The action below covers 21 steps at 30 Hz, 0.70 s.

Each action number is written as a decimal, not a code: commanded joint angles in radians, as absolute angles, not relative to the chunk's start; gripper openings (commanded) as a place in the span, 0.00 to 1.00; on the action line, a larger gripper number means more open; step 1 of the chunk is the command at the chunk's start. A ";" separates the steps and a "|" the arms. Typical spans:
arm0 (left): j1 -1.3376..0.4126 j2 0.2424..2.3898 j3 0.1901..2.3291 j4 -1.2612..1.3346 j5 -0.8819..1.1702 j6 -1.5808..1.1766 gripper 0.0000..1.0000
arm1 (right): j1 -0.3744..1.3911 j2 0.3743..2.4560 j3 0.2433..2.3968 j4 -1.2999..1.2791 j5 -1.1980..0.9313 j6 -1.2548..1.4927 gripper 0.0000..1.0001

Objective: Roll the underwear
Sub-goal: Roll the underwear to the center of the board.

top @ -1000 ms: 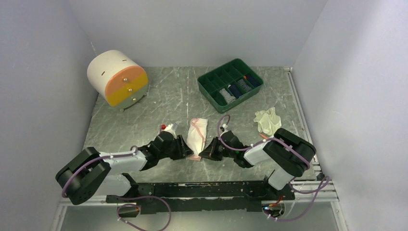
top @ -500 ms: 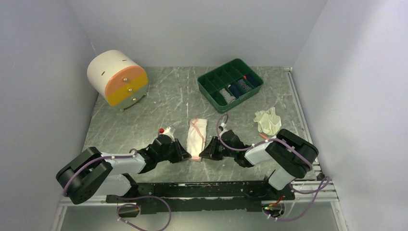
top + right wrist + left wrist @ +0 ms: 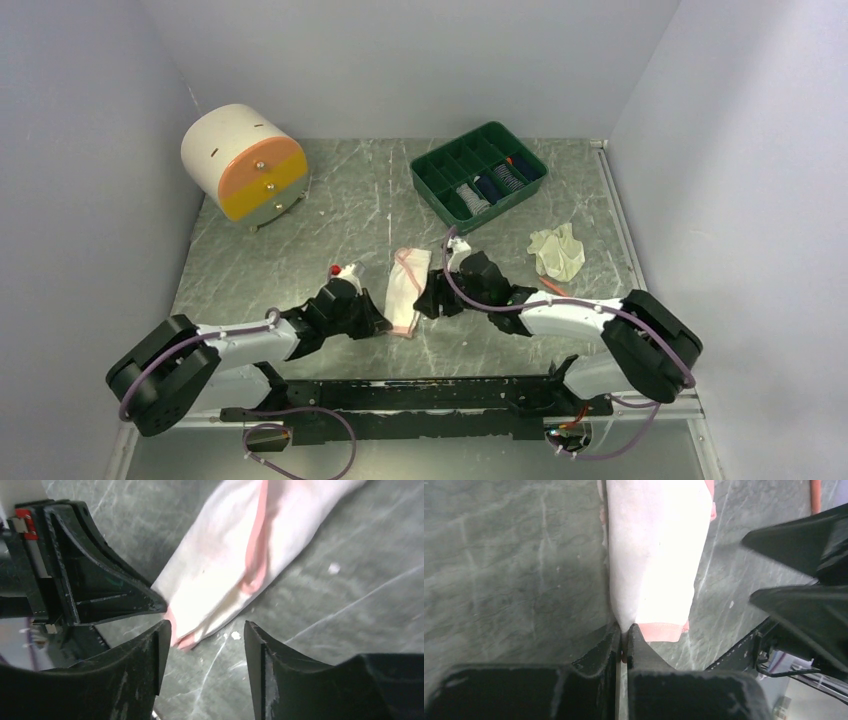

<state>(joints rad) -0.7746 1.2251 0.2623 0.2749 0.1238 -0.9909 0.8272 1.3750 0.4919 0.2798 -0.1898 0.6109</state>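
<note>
The white-and-pink underwear (image 3: 408, 285) lies folded into a long strip in the middle of the table, its pink-hemmed end toward me. My left gripper (image 3: 385, 324) is shut on that end's left corner; in the left wrist view the cloth (image 3: 654, 555) is pinched between the closed fingertips (image 3: 625, 635). Just right of the same end stands my right gripper (image 3: 428, 300), open. In the right wrist view its gap (image 3: 207, 625) holds nothing, and the strip's pink corner (image 3: 182, 639) lies beside its left finger. The cream-white underwear (image 3: 556, 250) lies crumpled at the right.
A green divided tray (image 3: 478, 178) with small items stands at the back, right of centre. A round white, orange and yellow drawer unit (image 3: 243, 160) sits at the back left. A thin orange stick (image 3: 553, 287) lies near the cream-white garment.
My left gripper has closed onto the near corner of the white-and-pink strip. My right gripper has opened, let go of the cloth and shifted slightly farther up the table.
</note>
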 commanded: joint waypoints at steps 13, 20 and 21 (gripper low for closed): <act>-0.640 1.074 0.219 -0.022 0.132 -0.794 0.05 | 0.968 1.365 0.411 0.801 -0.261 -0.406 0.64; -0.609 1.095 0.210 -0.008 0.177 -0.776 0.05 | 1.006 1.396 0.427 0.650 -0.420 -0.786 0.61; -0.607 1.098 0.207 -0.008 0.186 -0.777 0.05 | 1.017 1.407 0.438 0.609 -0.429 -0.826 0.61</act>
